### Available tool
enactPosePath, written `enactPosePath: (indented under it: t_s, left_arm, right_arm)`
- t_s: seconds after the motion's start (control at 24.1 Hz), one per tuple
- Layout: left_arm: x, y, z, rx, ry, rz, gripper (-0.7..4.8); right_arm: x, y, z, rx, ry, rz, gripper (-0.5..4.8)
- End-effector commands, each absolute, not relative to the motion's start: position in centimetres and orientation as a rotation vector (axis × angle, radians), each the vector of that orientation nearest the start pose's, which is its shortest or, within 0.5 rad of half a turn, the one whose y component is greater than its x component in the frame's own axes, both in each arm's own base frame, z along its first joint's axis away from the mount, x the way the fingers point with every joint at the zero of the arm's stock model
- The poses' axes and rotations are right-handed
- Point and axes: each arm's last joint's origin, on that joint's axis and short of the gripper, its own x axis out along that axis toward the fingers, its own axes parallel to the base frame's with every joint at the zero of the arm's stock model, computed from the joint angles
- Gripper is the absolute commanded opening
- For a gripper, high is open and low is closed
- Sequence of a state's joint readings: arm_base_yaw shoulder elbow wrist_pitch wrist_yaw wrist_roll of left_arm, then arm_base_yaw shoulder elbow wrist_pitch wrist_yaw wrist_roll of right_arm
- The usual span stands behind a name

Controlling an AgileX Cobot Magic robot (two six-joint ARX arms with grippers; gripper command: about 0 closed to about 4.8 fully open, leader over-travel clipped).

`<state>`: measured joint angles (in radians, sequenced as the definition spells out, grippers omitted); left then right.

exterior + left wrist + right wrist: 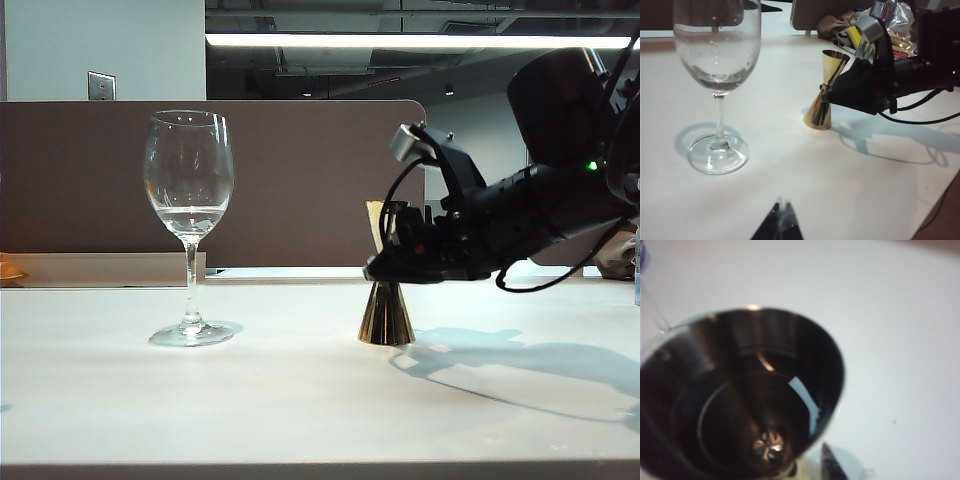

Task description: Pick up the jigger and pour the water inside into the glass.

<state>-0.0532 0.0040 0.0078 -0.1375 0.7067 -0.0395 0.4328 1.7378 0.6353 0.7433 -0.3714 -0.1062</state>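
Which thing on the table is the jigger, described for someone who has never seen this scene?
Start at the tall clear stemmed wine glass on the white table. To its right in the exterior view stands a small shiny gold metal jigger, upright, with the black right gripper at its narrow waist. Unlike the glass, it is opaque, hourglass-shaped and about half as tall.

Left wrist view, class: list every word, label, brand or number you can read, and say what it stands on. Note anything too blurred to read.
Crinkled snack packets behind the right gripper: red lettering shows, too small and blurred to read.
Jigger: no markings visible.
Glass: no markings visible.
Left gripper: only its dark fingers show; no text.
Nothing legible in this view.
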Motion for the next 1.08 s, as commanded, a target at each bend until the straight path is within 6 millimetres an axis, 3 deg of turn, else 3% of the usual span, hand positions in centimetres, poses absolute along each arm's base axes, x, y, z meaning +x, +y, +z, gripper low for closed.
enactPosePath:
  t_s: [0.04, 0.58, 1.08]
  left_arm:
    - [8.9, -2.4, 15.3, -0.081, 0.148, -0.759, -0.05]
    - [8.9, -2.4, 15.3, -0.081, 0.148, -0.759, -0.05]
    - [8.9, -2.4, 15.3, -0.081, 0.148, -0.759, -0.05]
  right_arm:
    - [28.5, 14.3, 14.1, -0.109, 0.297, 0.812, 2.00]
    - [30.0, 15.0, 14.8, -0.109, 0.270, 0.808, 1.98]
    - [29.9, 15.0, 14.5, -0.110, 0.301, 0.808, 1.98]
